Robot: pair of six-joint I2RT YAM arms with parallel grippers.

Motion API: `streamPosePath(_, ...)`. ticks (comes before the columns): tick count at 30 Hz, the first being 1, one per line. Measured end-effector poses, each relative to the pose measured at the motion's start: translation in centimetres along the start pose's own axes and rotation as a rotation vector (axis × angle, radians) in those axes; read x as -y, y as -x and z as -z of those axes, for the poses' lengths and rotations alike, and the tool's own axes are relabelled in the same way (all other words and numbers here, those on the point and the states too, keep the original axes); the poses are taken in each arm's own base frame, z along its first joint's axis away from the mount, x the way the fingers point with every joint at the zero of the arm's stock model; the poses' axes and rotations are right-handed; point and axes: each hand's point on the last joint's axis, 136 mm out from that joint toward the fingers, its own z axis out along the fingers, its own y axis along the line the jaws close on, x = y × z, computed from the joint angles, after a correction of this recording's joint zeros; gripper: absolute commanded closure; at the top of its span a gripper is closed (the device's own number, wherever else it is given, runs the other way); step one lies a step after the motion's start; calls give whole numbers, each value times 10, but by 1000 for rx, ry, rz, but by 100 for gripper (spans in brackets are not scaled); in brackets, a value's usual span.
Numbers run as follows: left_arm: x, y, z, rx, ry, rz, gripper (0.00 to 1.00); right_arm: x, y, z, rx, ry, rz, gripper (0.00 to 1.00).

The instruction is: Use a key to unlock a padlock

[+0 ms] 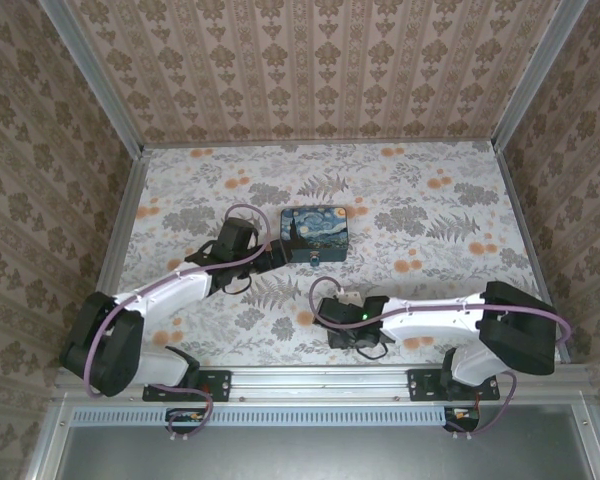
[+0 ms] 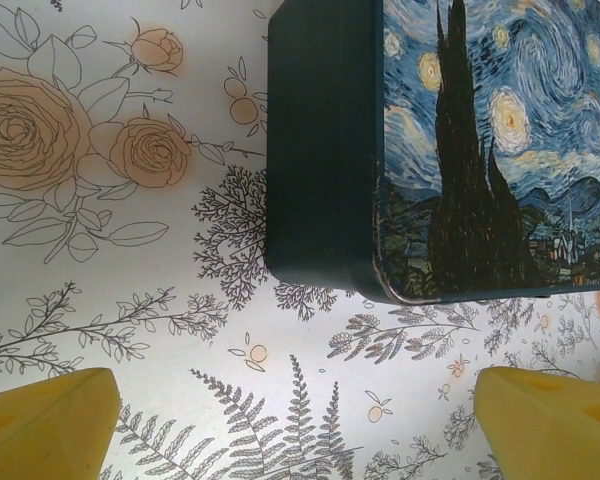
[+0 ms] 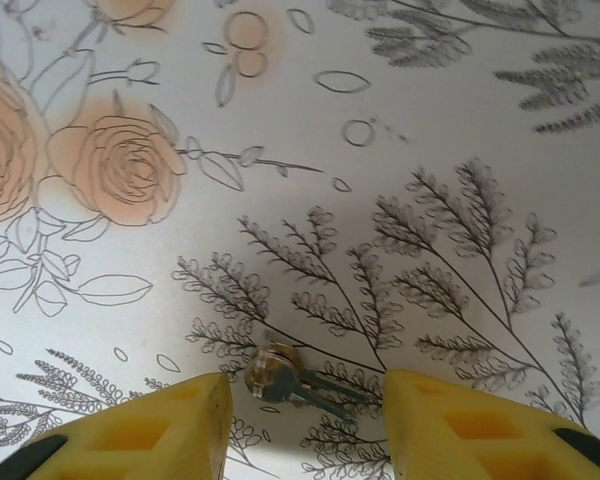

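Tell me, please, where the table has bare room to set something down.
Free: the strip between the tin and the back wall, and from tin to right wall. Crowded: near middle, where the left arm nears the right arm and the key lies between the right jaws.

In the left wrist view the printed box [image 2: 460, 150] is cut off by the top and right edges, and the yellow fingers [image 2: 50, 425] of the left gripper [image 2: 295, 405] are cut off by the bottom edge. In the right wrist view the fingers [image 3: 480, 430] of the right gripper [image 3: 307, 390] are likewise cropped below, and the teeth of the key [image 3: 292, 382] are too small to be made out.
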Motion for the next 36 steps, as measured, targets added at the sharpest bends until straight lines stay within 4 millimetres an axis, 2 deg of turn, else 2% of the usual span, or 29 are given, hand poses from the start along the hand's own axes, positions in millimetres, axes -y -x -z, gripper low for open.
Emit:
streamPosePath(2, -1, -1, -2, -6, 4, 0, 0, -3, 1, -1, -2, -2, 17, 70)
streamPosePath(5, -1, -3, -3, -11, 5, -2, 0, -9, 3, -2, -4, 0, 42, 95)
streamPosePath(6, -1, -3, -3, -11, 4, -2, 0, -10, 3, -3, -5, 0, 46, 100)
streamPosePath(13, -1, -5, -4, -16, 7, -3, 0, -30, 16, 2, 20, 51, 49, 100)
streamPosePath(18, -1, -9, -6, -28, 11, -9, 0, -47, 42, 3, 72, 167, -46, 100)
streamPosePath(20, -1, -10, -7, -32, 11, -10, 0, -45, 52, 4, 95, 202, -101, 100)
streamPosePath(23, -1, -14, -10, -43, 15, -15, 0, -31, 60, 1, 119, 220, -184, 100)
streamPosePath(28, -1, -19, -13, -60, 22, -23, 0, -10, 54, -9, 120, 211, -257, 100)
streamPosePath(33, -3, -27, -19, -82, 36, -29, 0, -11, 53, -11, 118, 227, -276, 100)
streamPosePath(34, -3, -28, -20, -85, 37, -30, 0, -13, 54, -11, 120, 236, -277, 96)
streamPosePath(36, -3, -29, -21, -90, 38, -34, 0, -18, 54, -11, 112, 258, -276, 74)
